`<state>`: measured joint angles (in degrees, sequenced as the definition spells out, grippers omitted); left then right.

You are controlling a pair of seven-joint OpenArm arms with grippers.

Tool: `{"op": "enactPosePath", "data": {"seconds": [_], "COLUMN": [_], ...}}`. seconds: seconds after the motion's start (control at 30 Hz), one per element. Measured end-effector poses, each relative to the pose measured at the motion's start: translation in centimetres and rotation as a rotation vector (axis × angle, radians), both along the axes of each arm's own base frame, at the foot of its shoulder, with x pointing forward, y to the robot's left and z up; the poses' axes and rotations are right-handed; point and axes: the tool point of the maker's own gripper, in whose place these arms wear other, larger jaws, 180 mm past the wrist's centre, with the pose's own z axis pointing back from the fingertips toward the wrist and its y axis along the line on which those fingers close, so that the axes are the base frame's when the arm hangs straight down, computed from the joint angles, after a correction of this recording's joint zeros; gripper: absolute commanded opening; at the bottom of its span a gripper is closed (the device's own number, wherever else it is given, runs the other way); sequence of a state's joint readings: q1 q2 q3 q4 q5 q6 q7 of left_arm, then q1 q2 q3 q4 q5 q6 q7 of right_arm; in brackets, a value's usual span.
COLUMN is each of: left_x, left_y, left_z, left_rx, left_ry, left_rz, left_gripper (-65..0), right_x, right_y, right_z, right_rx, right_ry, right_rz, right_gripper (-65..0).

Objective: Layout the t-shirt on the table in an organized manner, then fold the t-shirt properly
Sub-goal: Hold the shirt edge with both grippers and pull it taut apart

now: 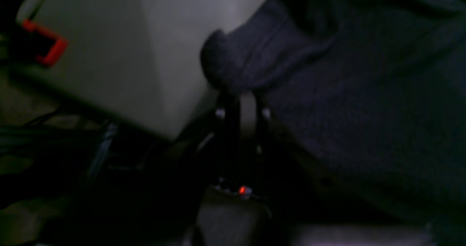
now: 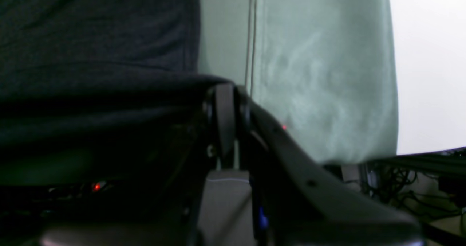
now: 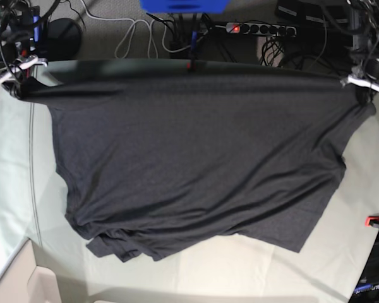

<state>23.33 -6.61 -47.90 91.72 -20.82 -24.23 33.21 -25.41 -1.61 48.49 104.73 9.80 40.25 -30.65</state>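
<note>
On table (image 3: 240, 271): t-shirt (image 3: 196, 164) spread | left hand (image 1: 242, 93), right hand (image 2: 225, 89) clamped on it

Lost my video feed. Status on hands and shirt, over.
Left hand and right hand both shut on the t-shirt, one top corner each. Shirt stretched wide between them, lower part bunched on the table. Nothing in the way.

T-shirt (image 3: 196, 164) — plain black; table (image 3: 240, 271) — pale grey-green; clamp (image 3: 374, 221) red.

The pale grey-green desk (image 3: 196, 274) carries the black t-shirt (image 3: 196, 164), whose lower folds rest bunched on it; a red clamp (image 3: 374, 221) grips its edge.
</note>
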Motion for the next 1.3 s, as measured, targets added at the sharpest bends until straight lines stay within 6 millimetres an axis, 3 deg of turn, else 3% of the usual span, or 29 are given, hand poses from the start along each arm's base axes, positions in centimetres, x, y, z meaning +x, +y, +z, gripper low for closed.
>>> {"op": "enactPosePath", "data": {"seconds": [0.2, 0.3, 0.47, 0.6, 0.83, 1.03, 1.13, 1.3], "left_x": [0.4, 0.0, -0.2, -1.5, -1.1, 2.2, 2.5, 4.1], "left_y": [-0.2, -0.3, -0.3, 1.0, 0.8, 1.1, 1.3, 1.4], "left_z": [2.4, 2.2, 2.3, 2.9, 3.0, 4.6, 3.7, 2.7], "left_rx": [0.052, 0.053, 0.053, 0.066, 0.068, 0.073, 0.049, 0.011], "left_ry": [-0.042, -0.028, -0.032, -0.038, -0.045, -0.135, -0.126, -0.139], "left_rz": [-0.035, -0.037, -0.029, 0.026, 0.023, 0.033, 0.05, 0.069], "left_gripper": [-64.9, -64.9, -64.9, -64.9, -64.9, -64.6, -64.6, -64.6], "right_x": [-0.4, -1.4, -1.4, -2.7, -2.0, 0.1, 1.4, 2.0], "right_y": [-0.4, -0.4, -0.4, -2.2, -1.4, 0.6, 0.8, 0.1], "right_z": [0.4, -0.1, 0.0, 0.5, 0.2, -0.2, -0.2, -2.8], "right_rx": [0.008, 0.009, 0.008, -0.021, -0.009, 0.02, 0.042, 0.061], "right_ry": [-0.013, 0.021, 0.015, 0.022, 0.02, 0.003, -0.037, 0.022], "right_rz": [-0.011, -0.012, -0.014, -0.063, -0.04, 0.023, 0.022, 0.001], "right_gripper": [-65.0, -65.0, -65.0, -65.0, -65.0, -65.0, -65.0, -65.0]}}
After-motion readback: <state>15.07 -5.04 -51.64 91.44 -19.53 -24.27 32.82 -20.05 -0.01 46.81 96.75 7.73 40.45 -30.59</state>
